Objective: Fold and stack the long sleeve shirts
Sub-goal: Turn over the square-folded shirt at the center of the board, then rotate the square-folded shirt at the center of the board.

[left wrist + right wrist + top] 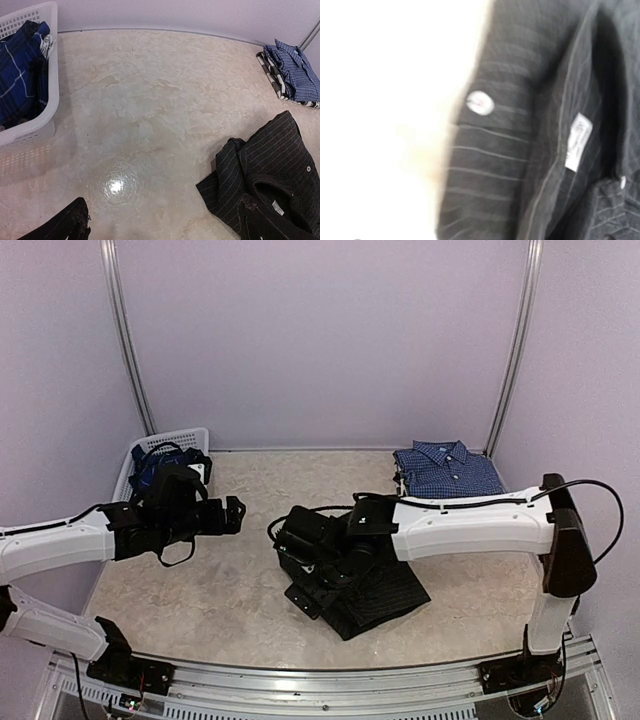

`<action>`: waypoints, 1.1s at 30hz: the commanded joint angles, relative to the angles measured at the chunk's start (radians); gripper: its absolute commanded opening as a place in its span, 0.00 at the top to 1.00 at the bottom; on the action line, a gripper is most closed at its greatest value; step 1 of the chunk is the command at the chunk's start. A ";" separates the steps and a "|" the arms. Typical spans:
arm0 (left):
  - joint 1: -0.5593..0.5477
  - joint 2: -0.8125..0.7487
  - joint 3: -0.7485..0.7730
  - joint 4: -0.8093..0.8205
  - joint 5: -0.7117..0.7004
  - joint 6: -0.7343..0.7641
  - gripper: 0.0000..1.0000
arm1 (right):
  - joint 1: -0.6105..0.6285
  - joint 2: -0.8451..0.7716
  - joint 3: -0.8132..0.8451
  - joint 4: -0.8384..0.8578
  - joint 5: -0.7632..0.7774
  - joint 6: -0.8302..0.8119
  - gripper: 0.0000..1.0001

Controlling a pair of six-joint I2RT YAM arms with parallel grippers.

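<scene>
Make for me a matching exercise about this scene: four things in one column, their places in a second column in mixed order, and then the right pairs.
Things
1. black shirt
2. checked shirt
3. plaid shirt
4. basket

Places
A. inside the basket
B. far left corner of the table
C. middle of the table
D. far right corner, folded

Pairs: 1-C; 2-D; 3-A; 4-B
</scene>
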 commanded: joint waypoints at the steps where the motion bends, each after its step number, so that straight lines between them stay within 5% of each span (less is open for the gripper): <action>1: 0.000 -0.022 -0.054 0.047 0.100 -0.102 0.01 | -0.035 -0.195 -0.133 0.218 -0.169 -0.051 0.00; 10: -0.173 0.041 -0.182 0.303 0.238 -0.360 0.02 | -0.390 -0.420 -0.443 0.400 -0.330 -0.073 0.05; 20: -0.204 0.290 -0.167 0.487 0.443 -0.485 0.07 | -0.653 -0.288 -0.416 0.525 -0.458 -0.178 0.03; 33: -0.149 0.528 -0.120 0.661 0.599 -0.510 0.49 | -0.830 -0.029 -0.290 0.639 -0.841 -0.223 0.27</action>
